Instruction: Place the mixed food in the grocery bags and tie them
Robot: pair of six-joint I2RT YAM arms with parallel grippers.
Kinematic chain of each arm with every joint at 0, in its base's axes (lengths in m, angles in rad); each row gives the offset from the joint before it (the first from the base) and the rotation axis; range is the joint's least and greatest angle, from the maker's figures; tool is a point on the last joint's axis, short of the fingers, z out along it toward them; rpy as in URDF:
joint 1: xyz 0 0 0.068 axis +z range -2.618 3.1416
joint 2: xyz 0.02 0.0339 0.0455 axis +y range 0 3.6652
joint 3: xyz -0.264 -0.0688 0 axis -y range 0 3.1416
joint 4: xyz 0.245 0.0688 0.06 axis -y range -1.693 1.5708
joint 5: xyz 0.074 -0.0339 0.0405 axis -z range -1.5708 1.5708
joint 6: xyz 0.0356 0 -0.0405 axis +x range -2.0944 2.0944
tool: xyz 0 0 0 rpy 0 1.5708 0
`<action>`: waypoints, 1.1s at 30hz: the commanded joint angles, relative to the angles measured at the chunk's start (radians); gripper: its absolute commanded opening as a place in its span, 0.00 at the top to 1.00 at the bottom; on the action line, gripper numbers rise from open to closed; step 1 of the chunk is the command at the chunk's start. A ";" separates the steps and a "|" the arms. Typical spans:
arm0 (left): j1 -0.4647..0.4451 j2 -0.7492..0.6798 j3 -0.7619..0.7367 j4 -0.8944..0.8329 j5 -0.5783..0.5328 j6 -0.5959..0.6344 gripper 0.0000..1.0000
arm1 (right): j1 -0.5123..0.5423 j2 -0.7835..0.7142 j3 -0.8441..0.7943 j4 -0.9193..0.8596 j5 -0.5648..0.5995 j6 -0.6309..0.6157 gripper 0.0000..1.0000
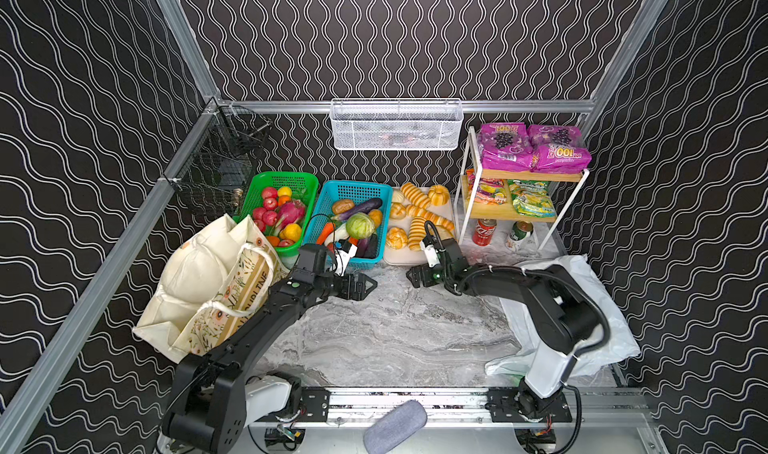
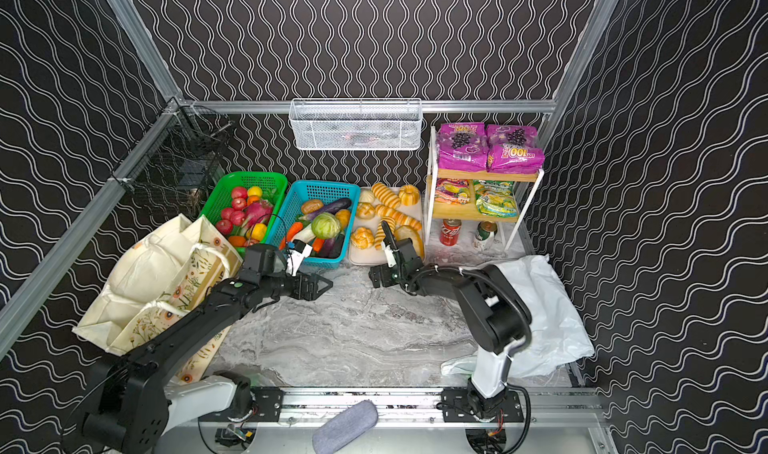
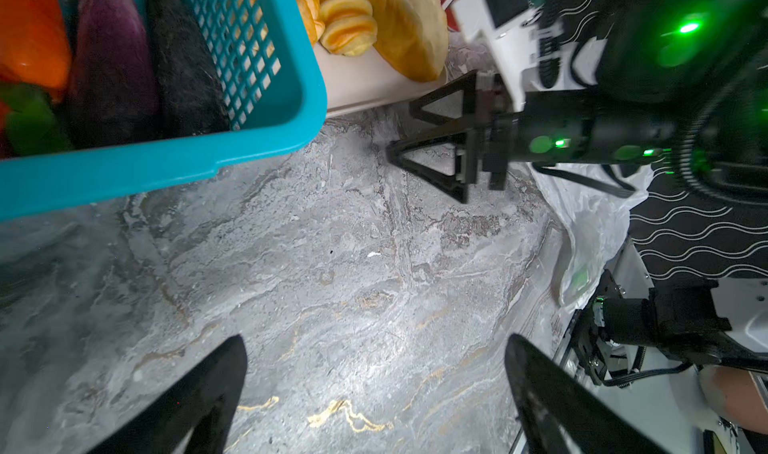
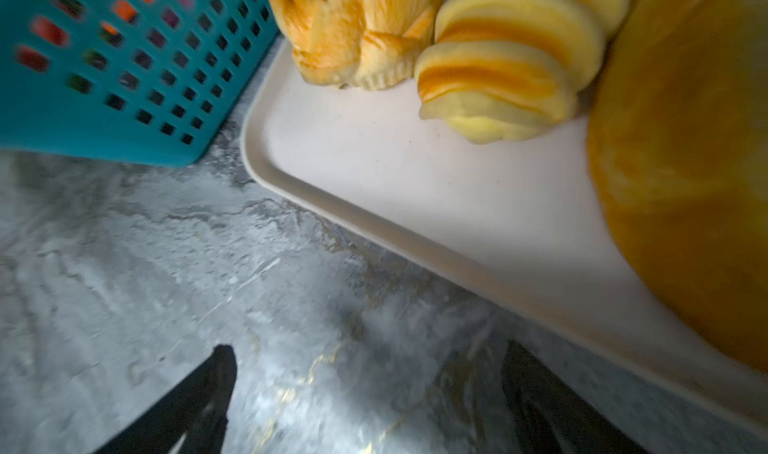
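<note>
The cream flower-print tote slumps at the left and the white plastic bag lies at the right, partly under my right arm. Purple grape packets top the rack, an orange-red packet lies one shelf lower, and a red can stands beneath. Cabbage, white radish and carrot sit in the blue basket. My left gripper and right gripper hover open and empty over the marble, facing each other in front of the basket and tray.
A green basket of toy fruit stands left of the blue one. Golden breads fill a cream tray. The white rack also holds a green packet and shelters a green can. Wire baskets hang on the rails.
</note>
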 commanded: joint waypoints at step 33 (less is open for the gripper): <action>-0.067 -0.061 0.638 -0.757 -0.882 0.065 0.13 | -0.179 -0.673 -0.139 -0.360 -0.015 0.211 0.00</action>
